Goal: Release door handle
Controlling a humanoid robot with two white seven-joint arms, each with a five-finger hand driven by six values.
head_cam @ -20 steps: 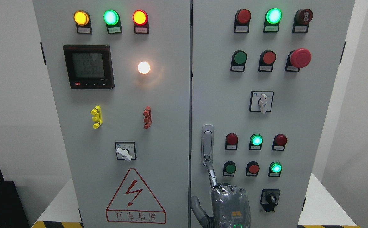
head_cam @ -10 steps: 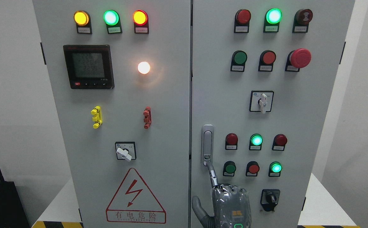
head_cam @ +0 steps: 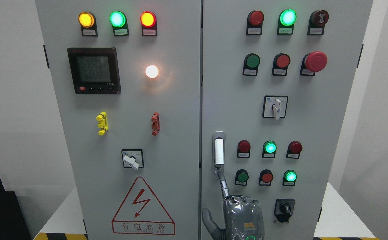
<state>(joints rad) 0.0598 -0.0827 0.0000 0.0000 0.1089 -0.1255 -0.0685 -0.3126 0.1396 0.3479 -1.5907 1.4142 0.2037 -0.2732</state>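
The silver door handle point(head_cam: 218, 151) stands upright at the left edge of the cabinet's right door point(head_cam: 234, 100). Its lever shows bright white and looks tilted out of its housing. My right hand point(head_cam: 240, 210) comes up from the bottom edge just below it, its back toward me. The index finger point(head_cam: 224, 185) is stretched up and its tip touches the handle's lower end at the lock. The other fingers are curled and the thumb point(head_cam: 209, 220) sticks out to the left. The hand grasps nothing. The left arm is out of view.
The right door carries lit and unlit buttons point(head_cam: 269, 147), a red emergency stop point(head_cam: 316, 61), a white rotary switch point(head_cam: 276, 106) and a black knob point(head_cam: 284, 209) close to my hand. The left door point(head_cam: 130, 100) has a meter point(head_cam: 93, 70) and a warning triangle point(head_cam: 142, 206).
The handle's lever has turned from grey to bright white, as if it has popped out. My right hand has barely moved and its index finger stays at the handle's lower end.
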